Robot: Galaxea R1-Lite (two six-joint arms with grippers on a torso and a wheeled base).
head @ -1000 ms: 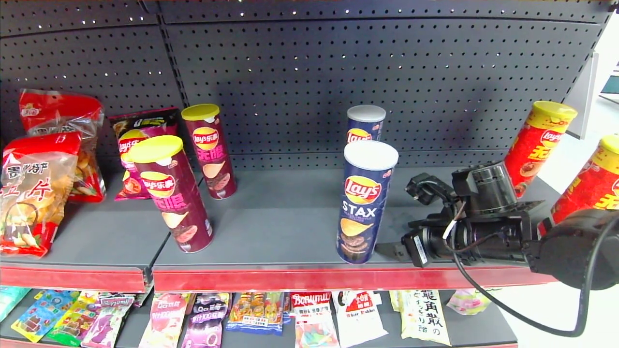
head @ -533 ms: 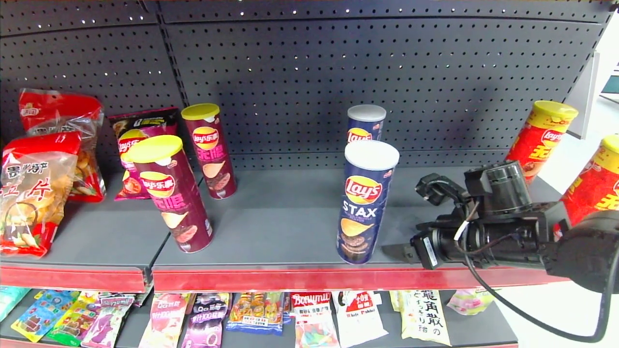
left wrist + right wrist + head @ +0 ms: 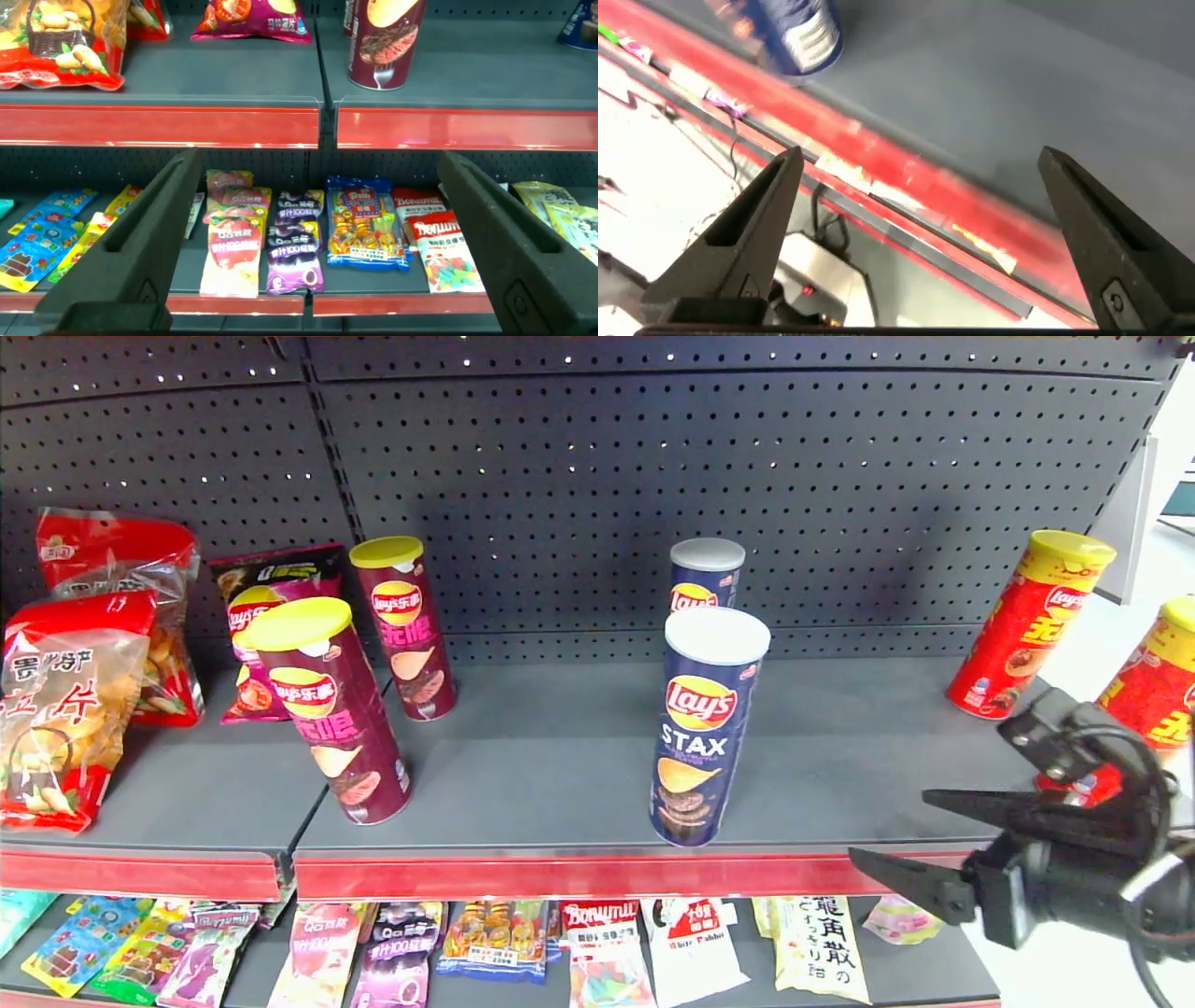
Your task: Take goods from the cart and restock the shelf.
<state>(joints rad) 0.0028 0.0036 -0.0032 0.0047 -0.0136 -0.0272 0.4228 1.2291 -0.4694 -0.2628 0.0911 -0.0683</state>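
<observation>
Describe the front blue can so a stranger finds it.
Start at the grey shelf with the red lip. Near its middle stand two blue cans. The front blue can, ahead of the rear blue can, is nearest the lip, white-lidded, unlike the yellow-lidded maroon cans and red cans.

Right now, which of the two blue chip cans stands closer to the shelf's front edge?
The front blue can, right at the red shelf edge; the rear blue can stands behind it, near the pegboard.
</observation>
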